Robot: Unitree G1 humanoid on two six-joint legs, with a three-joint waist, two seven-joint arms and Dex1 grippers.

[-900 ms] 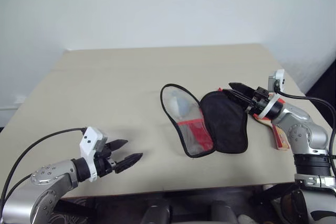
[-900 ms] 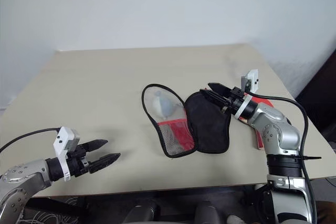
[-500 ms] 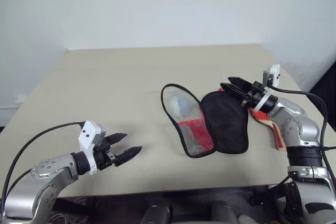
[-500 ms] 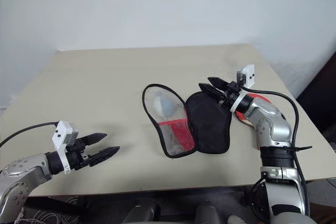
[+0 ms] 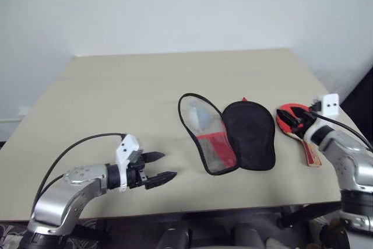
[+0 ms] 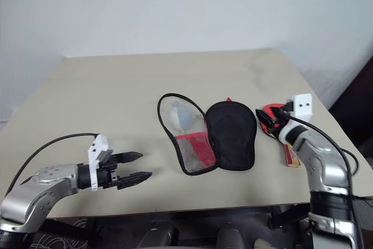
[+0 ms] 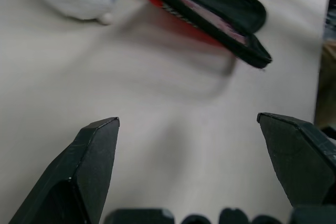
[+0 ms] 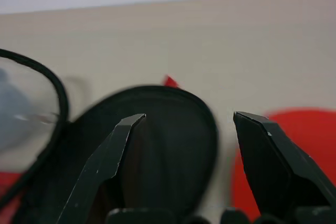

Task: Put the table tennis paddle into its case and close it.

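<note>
The case (image 5: 250, 135) lies open and flat on the table, its black lining half to the right and its clear panel half (image 5: 203, 132) to the left. To its right rests the table tennis paddle (image 5: 288, 115), red face up, with its wooden handle (image 5: 312, 154) toward the front edge. My right gripper (image 5: 295, 119) hovers open over the paddle's face, empty, pointing toward the case (image 8: 157, 124); the red face (image 8: 310, 140) shows beside one finger. My left gripper (image 5: 169, 165) is open and empty near the front edge, left of the case (image 7: 210, 3).
A small grey fluffy ball (image 5: 198, 115) sits under the clear panel. The beige table (image 5: 116, 86) is bare to the left and at the back. The paddle lies close to the table's right edge (image 5: 344, 122).
My right gripper has drawn back to the right, from over the case's black half to over the paddle's face. My left gripper has moved right, closer to the case.
</note>
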